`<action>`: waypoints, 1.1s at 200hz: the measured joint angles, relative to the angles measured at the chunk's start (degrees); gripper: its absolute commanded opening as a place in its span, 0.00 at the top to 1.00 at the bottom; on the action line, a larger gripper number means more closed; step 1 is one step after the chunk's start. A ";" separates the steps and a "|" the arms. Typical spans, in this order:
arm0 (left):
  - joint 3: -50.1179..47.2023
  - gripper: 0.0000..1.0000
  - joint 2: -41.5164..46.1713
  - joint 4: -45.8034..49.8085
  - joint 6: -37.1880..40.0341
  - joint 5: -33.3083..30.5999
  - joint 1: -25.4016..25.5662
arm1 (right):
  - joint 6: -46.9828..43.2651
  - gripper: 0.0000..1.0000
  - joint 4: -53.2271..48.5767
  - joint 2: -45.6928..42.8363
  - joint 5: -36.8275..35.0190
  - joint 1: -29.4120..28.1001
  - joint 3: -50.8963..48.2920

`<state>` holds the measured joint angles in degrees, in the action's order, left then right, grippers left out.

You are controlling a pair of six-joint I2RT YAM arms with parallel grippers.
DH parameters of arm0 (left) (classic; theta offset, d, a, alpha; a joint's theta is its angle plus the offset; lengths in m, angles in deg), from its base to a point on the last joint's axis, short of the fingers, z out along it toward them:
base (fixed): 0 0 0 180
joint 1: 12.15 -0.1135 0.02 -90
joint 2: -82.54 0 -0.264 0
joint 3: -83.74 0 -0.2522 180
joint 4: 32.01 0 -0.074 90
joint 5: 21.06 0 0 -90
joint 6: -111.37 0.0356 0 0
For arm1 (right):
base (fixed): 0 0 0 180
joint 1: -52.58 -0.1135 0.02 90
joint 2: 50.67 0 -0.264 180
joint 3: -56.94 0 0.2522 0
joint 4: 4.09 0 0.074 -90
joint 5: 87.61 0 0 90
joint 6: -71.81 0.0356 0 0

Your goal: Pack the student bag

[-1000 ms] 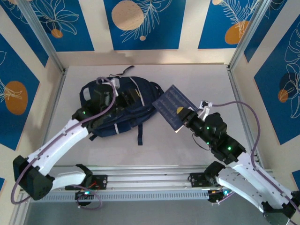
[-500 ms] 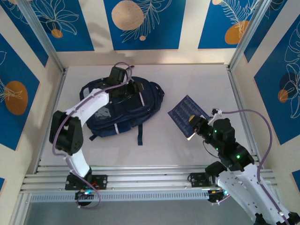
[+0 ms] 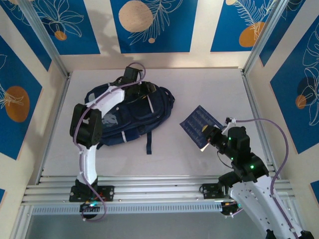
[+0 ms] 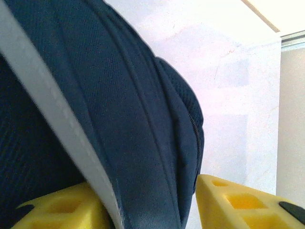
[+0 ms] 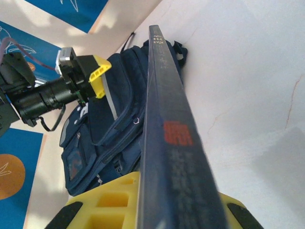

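The left jaws are closing on a thick fold of the student bag [image 3: 149, 112] between yellow fingers [image 4: 238, 205], reaching over its far edge where a second ago that arm was held higher. The right jaws stay clamped on a thin blue book [image 3: 198, 118], now drawn back well apart from the bag, which lies left of centre on the white surface [image 3: 199, 84]. The top view gives the book's patterned cover, the right wrist view its edge and a red mark.

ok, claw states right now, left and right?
Left claw: closing on a fold of the student bag.
Right claw: closed, holding the blue notebook by its edge.
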<state>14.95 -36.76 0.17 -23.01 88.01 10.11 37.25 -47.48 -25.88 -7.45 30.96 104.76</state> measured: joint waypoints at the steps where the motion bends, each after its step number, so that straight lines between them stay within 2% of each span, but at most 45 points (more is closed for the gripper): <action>1: 0.07 0.56 -0.07 0.02 0.00 -0.02 -0.02 | -0.02 1.00 0.00 0.00 0.04 0.02 -0.02; 16: 1.88 0.57 -1.40 1.03 0.09 -0.02 -0.07 | -0.02 1.00 -0.04 0.11 0.92 0.74 -0.57; 40: 6.08 0.65 -4.61 3.87 1.11 -0.04 -0.17 | 0.00 1.00 0.00 0.17 1.70 1.60 -0.85; 48: 7.34 0.71 -5.66 4.76 1.38 -0.04 -0.26 | -0.02 1.00 0.02 0.17 1.88 1.86 -0.85; 66: 10.75 0.91 -8.02 7.41 2.29 -0.15 -0.46 | 0.00 1.00 0.02 0.28 2.40 2.21 -0.85; 80: 12.17 1.00 -8.92 8.90 2.86 -0.22 -0.70 | -0.02 1.00 0.02 0.55 2.43 2.27 -0.85; 116: 12.33 1.00 -8.90 9.92 3.26 0.20 -0.61 | -0.07 1.00 -0.11 0.81 2.40 2.27 -0.74; 155: 13.79 1.00 -6.93 14.64 6.95 2.82 0.15 | -1.84 1.00 -3.02 1.11 1.46 2.27 0.46; 220: 14.73 1.00 8.72 30.84 16.11 8.24 3.80 | -9.75 1.00 -7.23 3.96 1.84 2.54 7.26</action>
<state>29.68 -28.04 31.01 -6.90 96.25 13.92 27.51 -54.72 -21.92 -5.62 33.49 112.02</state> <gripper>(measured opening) 0.038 0.132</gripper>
